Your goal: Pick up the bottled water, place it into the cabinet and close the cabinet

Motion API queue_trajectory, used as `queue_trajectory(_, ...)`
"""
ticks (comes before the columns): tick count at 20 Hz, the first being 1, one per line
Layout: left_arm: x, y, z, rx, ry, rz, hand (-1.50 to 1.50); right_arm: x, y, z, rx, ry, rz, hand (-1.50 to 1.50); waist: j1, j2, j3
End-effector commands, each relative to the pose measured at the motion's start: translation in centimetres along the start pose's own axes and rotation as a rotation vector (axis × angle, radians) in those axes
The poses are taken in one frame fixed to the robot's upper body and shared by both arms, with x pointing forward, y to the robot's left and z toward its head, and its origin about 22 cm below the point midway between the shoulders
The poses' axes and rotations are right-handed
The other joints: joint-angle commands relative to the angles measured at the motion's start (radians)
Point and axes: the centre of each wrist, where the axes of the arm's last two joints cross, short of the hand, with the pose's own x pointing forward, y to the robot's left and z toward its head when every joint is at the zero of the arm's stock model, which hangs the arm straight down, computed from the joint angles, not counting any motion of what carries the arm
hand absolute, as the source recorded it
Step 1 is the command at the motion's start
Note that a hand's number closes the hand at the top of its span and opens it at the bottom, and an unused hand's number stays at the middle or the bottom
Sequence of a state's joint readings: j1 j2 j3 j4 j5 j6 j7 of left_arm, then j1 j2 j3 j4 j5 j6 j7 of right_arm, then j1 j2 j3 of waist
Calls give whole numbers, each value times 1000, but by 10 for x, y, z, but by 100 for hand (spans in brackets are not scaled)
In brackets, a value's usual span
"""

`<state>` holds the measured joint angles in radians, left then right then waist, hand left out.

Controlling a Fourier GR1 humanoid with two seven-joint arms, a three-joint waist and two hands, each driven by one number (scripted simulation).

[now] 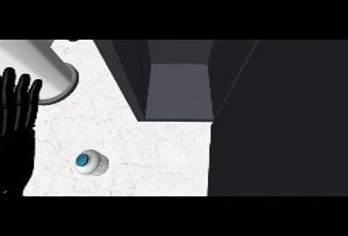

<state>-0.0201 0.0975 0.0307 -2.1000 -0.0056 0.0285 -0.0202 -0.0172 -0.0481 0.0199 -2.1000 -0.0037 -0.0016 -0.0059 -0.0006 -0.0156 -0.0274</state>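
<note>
The left hand (16, 124) is resting open at the left edge of the view, its fingers stretching straight toward the far side and grasping nothing. To its right, on the near part of the pale marbled surface (159, 156), the bottled water (90, 162) is standing upright with its teal cap facing up, apart from the hand. Beyond the hand, a big white cylinder (37, 64) is sitting on the surface. Further right, the dark cabinet (178, 90) is standing open, showing its grey inside, well apart from the bottled water.
</note>
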Motion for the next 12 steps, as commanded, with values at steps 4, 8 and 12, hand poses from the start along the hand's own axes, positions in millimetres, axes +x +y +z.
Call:
queue_trajectory(4, 24, -6, 45, 155, 29, -122, -150, 10, -9, 41, 1, 94, 94, -150, 6, 7, 28)
queue_trajectory(8, 24, -16, 64, 330, 230, 61, -150, 13, -6, 54, 107, 211, -82, -150, 11, 3, 27)
queue_trajectory(12, 52, -31, 86, 364, 239, 77, -150, 41, -14, 67, 112, 225, -73, -150, 4, 9, 27)
